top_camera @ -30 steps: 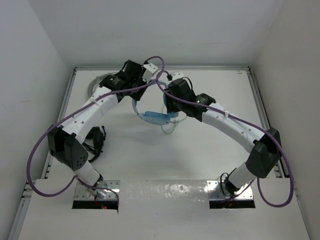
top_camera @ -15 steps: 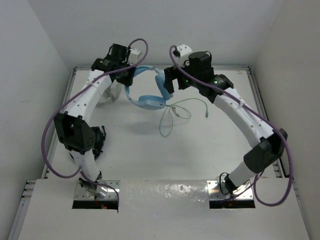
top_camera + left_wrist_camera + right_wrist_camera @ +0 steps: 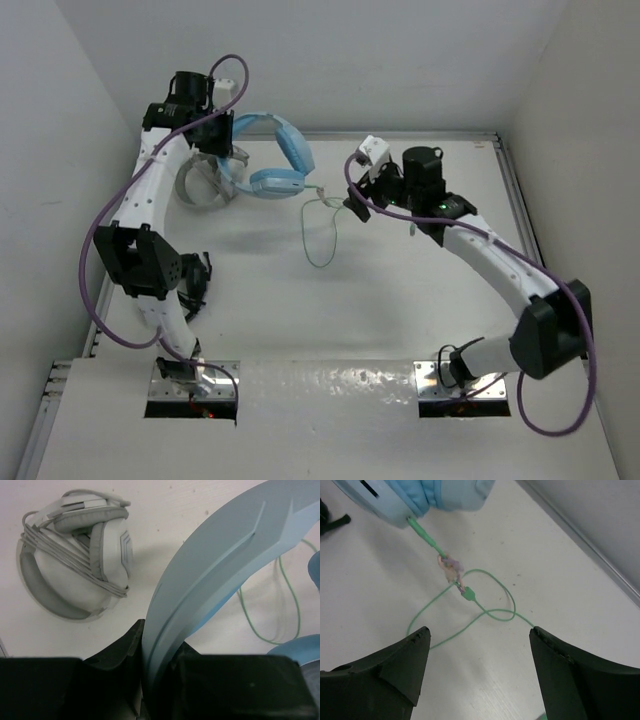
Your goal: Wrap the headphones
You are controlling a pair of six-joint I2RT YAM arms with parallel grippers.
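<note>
With the left claw (image 3: pixel 159 666) clamped on the headphones (image 3: pixel 215 565) and the right claw (image 3: pixel 479 636) open over the slack cable (image 3: pixel 490 612), its seemingly knotted loops may snag when wound.

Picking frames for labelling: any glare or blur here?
Top view: glare on the near table edge, otherwise even light. Left wrist: headband close and soft, grey headphones sharper. Right wrist: cable crisp, fingers dark.

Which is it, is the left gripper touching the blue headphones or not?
Touching. The left wrist view shows the left gripper with its jaws closed on both faces of the headphones at the headband, no gap on either side.
</note>
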